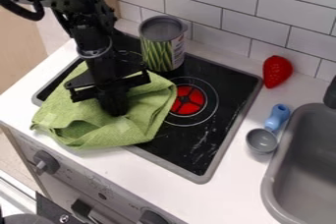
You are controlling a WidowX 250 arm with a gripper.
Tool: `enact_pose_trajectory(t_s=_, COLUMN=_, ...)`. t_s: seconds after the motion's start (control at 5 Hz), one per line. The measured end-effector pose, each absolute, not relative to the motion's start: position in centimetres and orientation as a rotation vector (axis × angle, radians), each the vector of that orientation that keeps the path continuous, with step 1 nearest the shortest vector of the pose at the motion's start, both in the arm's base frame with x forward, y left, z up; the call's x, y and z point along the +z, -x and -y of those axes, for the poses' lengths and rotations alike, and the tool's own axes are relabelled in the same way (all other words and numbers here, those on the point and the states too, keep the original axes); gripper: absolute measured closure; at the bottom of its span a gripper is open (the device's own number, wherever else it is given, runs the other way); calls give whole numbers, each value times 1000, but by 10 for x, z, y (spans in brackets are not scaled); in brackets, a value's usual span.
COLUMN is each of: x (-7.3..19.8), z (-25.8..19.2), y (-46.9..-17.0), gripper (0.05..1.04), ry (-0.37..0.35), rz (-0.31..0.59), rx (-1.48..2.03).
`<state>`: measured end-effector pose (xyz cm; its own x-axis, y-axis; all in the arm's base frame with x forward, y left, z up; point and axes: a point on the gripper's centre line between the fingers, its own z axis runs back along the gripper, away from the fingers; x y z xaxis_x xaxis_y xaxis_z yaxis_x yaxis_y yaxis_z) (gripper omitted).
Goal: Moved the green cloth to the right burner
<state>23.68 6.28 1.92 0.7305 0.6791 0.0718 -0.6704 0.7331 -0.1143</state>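
The gripper points down into the middle of the green cloth, at the left part of the stovetop. Folds of the cloth rise around its tips, so how the fingers stand is hidden. The cloth lies crumpled over the left side of the stove and hangs past its front left edge onto the counter. To its right is the right burner, a red disc with thin rings on the black glass; the cloth's right edge reaches its rings.
A can with green beans pictured on it stands at the back of the stove. On the counter to the right are a red strawberry-like toy and a grey scoop with a blue handle, beside the grey sink.
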Motion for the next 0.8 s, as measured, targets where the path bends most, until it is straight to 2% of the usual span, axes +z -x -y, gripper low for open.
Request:
enact_pose_trajectory(t_s=0.2, x=21, z=-43, y=-240, gripper=1031, ry=109, rz=95, rx=750)
enact_pose_trajectory(t_s=0.4, x=21, z=-14, y=-244, gripper=1031, ry=102, rz=90, rx=783)
enact_pose_trajectory(t_s=0.8, x=23, z=25, y=-252, gripper=1031, ry=71, rz=145, rx=818)
